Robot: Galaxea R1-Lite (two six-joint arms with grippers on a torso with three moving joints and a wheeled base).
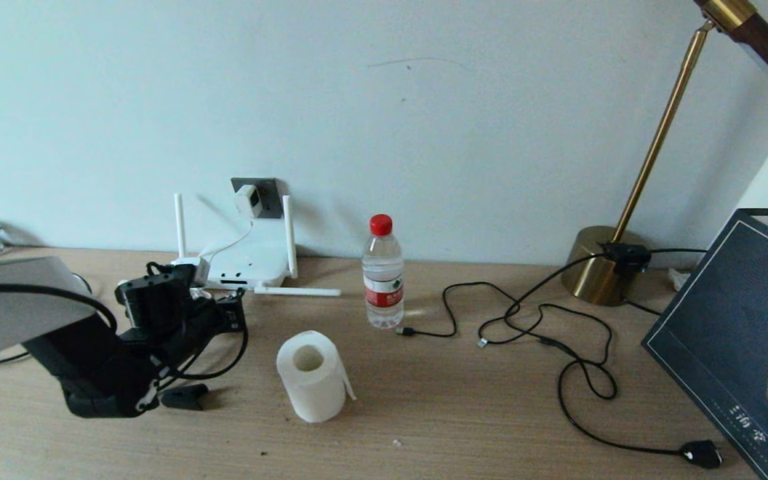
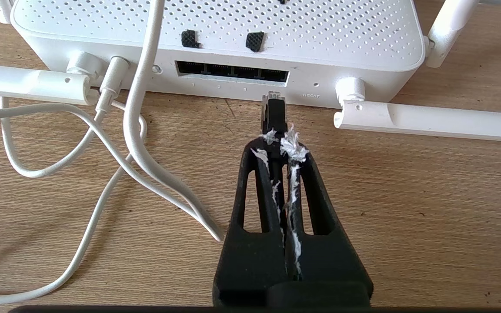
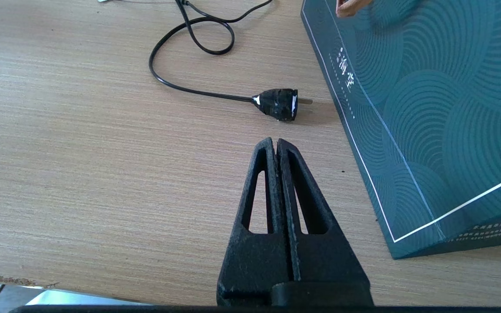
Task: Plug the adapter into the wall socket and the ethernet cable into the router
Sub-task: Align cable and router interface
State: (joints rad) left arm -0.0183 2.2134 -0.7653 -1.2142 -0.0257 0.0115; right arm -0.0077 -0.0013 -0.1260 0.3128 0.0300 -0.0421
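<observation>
- At lower centre of the right wrist view, the right claw (image 3: 276, 143) hovers over the tabletop (image 3: 81, 152) with fingers pressed together, holding nothing.
- A black plug (image 3: 278, 104) lies just beyond it.
- In the left wrist view, the left claw (image 2: 278, 141) pinches the ethernet cable (image 2: 273, 114); its clear connector is just before the router (image 2: 215, 39) ports, not yet inside.
- Farther, upper left of centre in the head view, the adapter (image 1: 249, 200) sits in the wall socket (image 1: 265, 193) above the router.
</observation>
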